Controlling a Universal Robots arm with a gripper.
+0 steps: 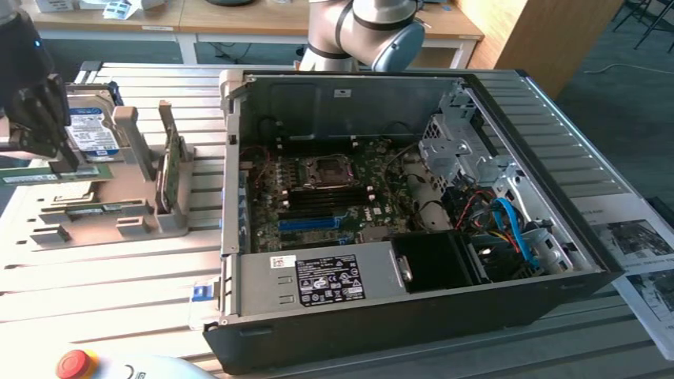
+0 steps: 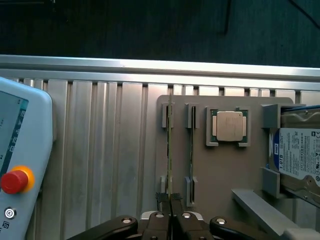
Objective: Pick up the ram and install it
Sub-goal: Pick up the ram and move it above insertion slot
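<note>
Exterior view: the tool (image 1: 65,162) hangs over a grey holder (image 1: 106,225) on the slatted desk (image 1: 116,284), at the exterior view's left, well apart from the open computer case (image 1: 411,304). The ram (image 1: 61,175) is held level just beneath it.

Wrist view: the tool (image 2: 170,201) stands narrow, its fingertips (image 2: 162,199) pinched around the middle of the ram (image 2: 170,145), which is seen edge-on, held up above the holder (image 2: 220,170). A second stick (image 2: 191,150) stands just beside it, a processor chip (image 2: 228,125) nearby.
</note>
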